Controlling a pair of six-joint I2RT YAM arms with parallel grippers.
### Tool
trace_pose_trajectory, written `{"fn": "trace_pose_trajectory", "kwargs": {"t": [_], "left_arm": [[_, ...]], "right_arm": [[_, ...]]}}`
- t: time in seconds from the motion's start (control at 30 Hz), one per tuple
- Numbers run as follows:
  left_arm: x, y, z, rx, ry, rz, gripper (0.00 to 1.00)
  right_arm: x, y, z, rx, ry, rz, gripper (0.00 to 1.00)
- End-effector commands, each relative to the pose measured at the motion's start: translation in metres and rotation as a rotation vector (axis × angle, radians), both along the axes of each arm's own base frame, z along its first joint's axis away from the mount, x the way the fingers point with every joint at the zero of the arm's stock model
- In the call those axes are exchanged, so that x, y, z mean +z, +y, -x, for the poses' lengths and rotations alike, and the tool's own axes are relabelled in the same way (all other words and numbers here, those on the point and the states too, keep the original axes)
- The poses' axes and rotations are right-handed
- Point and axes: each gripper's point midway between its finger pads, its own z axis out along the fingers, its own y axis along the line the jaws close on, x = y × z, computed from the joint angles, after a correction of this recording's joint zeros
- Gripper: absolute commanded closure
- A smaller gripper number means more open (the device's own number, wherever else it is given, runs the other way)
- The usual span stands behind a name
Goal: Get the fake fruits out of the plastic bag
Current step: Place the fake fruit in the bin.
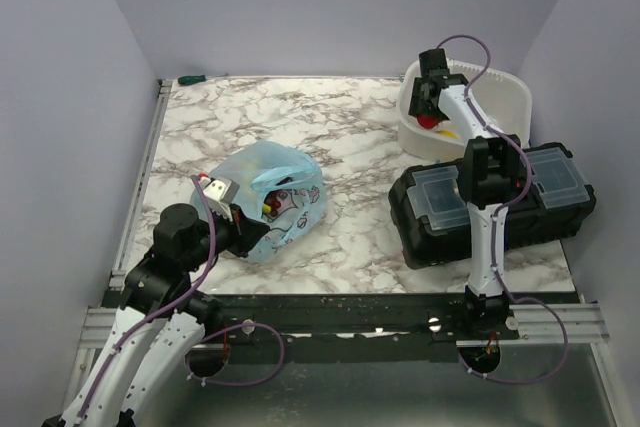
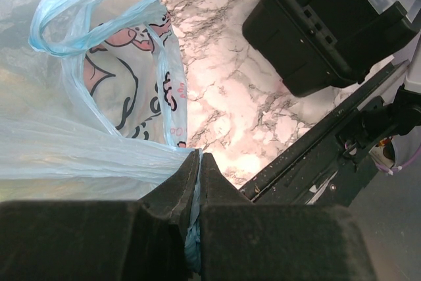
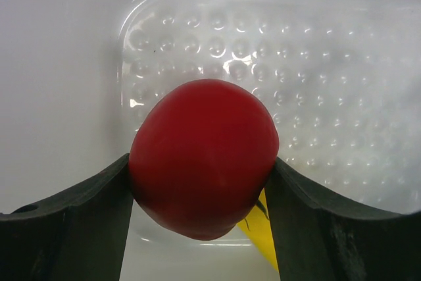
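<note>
The light-blue plastic bag (image 1: 268, 197) with pink cartoon print lies at the table's front left, bulging with fruits seen dimly through it. My left gripper (image 1: 238, 215) is shut on the bag's near edge; the wrist view shows blue film (image 2: 192, 235) pinched between the fingers, and the bag's loop handle (image 2: 99, 4) above. My right gripper (image 1: 428, 117) is inside the white tub (image 1: 505, 92), shut on a red tomato (image 3: 204, 156) held over the tub's floor. A yellow banana (image 3: 263, 231) lies under it in the tub.
A black toolbox (image 1: 490, 202) with clear lid compartments stands at the front right, also in the left wrist view (image 2: 329, 24). A green object (image 1: 190, 78) lies at the back left corner. The metal rail (image 1: 350, 312) runs along the table's front edge.
</note>
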Motion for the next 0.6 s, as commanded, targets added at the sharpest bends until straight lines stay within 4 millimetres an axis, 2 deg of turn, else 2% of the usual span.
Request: {"fn": "trace_pose_trajectory", "kwargs": {"t": [0.0, 0.17, 0.33, 0.43, 0.57], "left_arm": [[0.004, 0.0, -0.002, 0.004, -0.014, -0.001, 1.0], [0.004, 0.0, -0.003, 0.002, -0.013, -0.001, 1.0], [0.003, 0.0, -0.003, 0.002, -0.011, -0.002, 1.0], [0.003, 0.0, -0.003, 0.002, -0.011, -0.002, 1.0], [0.003, 0.0, -0.003, 0.004, -0.012, -0.002, 1.0]], "right_arm": [[-0.023, 0.009, 0.012, 0.051, 0.114, -0.007, 0.75], [-0.019, 0.013, 0.013, 0.07, 0.111, -0.027, 0.53], [-0.004, 0.015, 0.012, 0.08, 0.085, -0.035, 0.22], [0.009, 0.015, 0.01, 0.083, 0.052, -0.039, 0.14], [0.033, 0.016, 0.007, 0.086, 0.001, -0.044, 0.12]]}}
